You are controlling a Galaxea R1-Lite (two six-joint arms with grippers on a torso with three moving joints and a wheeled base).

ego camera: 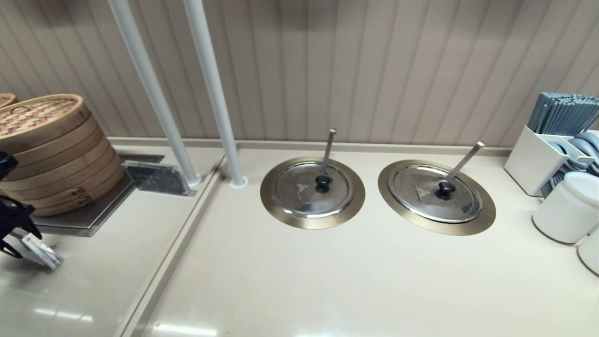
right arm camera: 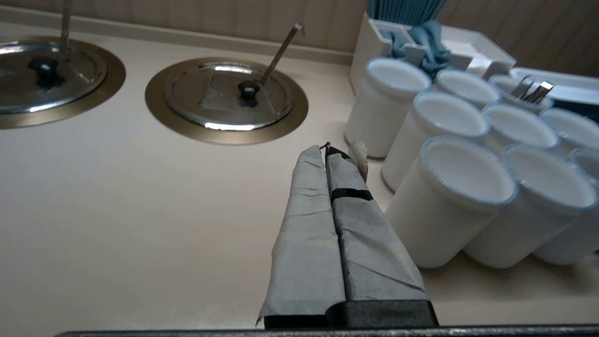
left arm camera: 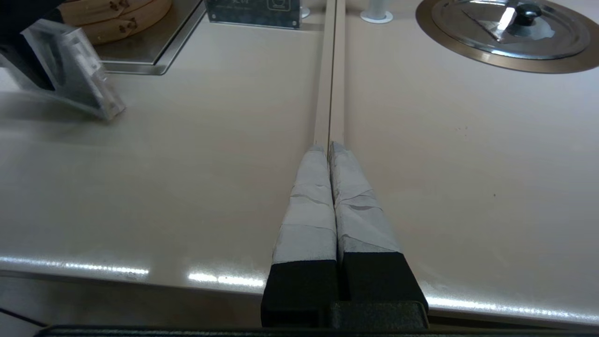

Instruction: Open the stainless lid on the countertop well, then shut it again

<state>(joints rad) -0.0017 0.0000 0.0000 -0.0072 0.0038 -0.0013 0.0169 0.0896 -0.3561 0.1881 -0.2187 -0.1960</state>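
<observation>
The stainless lid (ego camera: 423, 194) (right arm camera: 220, 100) lies flat over the countertop well, covering its inside. Only the well's brass rim ring (ego camera: 437, 229) (right arm camera: 226, 137) shows. The lid has a small black knob (ego camera: 444, 189) and a wedge crease. A ladle handle (ego camera: 465, 160) (right arm camera: 281, 51) leans diagonally out from under it. My right gripper (right arm camera: 327, 150) is shut and empty, low over the counter, nearer than the lid and beside the white cups. My left gripper (left arm camera: 327, 147) is shut and empty over the counter seam, far left of the lid. Neither gripper shows in the head view.
A twin lid (ego camera: 304, 189) (left arm camera: 510, 28) with a nearly vertical ladle handle sits left of the task lid. White cups (right arm camera: 449, 196) and a cutlery caddy (ego camera: 538, 157) crowd the right. Bamboo steamers (ego camera: 51, 154), a small sign (ego camera: 157, 178) and two white poles (ego camera: 217, 98) stand at left.
</observation>
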